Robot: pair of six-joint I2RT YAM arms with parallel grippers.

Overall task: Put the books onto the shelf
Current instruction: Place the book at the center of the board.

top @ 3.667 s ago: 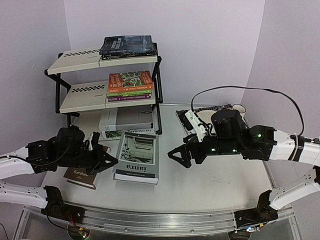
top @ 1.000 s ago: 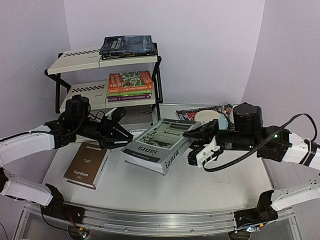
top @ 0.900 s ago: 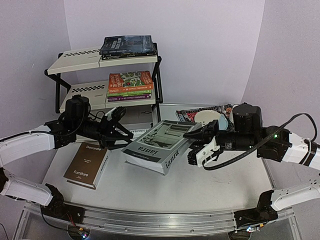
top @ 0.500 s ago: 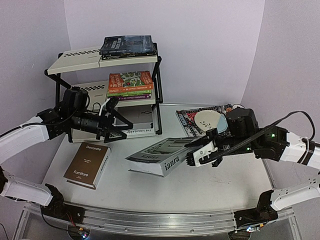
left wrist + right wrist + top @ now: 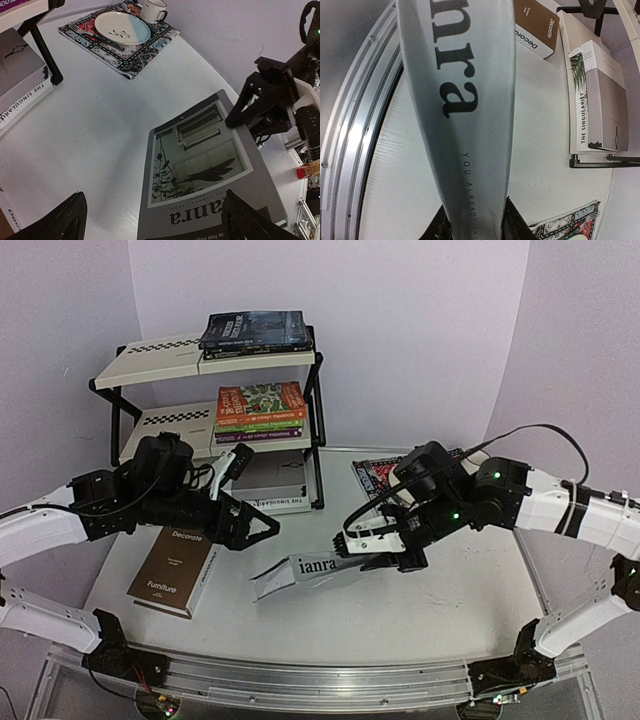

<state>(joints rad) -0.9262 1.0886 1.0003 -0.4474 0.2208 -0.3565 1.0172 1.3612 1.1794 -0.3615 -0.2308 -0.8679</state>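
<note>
Black metal frame with cream rectangular tiers and checkered strips: shelf (image 5: pixel 155 360) sits upper left of the top view. Its top tier carries flat dark books (image 5: pixel 255 332), its middle tier a stack of orange, green and purple paperbacks (image 5: pixel 260 412). Thick white and grey books (image 5: pixel 265 485) lie flat on the shelf's bottom tier, under the middle tier, with "THE SINGULARITY" on one spine. Left of centre, left gripper (image 5: pixel 252 493) hangs over the white table (image 5: pixel 420 620) with jaws spread wide and nothing between them. Matte brown book (image 5: pixel 175 570) with white lettering lies flat just below it, lower left. At centre is the large grey book (image 5: pixel 320 568), a thick slab with a smooth cover and big dark lettering, tilted on edge. Its left corner is down near the tabletop; can't tell if it touches. Right gripper (image 5: pixel 476 222) is pinched narrow on that book's right edge, cover clamped between both fingers. Behind it, centre right, a patterned woven placemat (image 5: pixel 120 50) holds a round two-tone plate (image 5: pixel 122 27), with a white mug (image 5: pixel 154 9) at its far corner.
</note>
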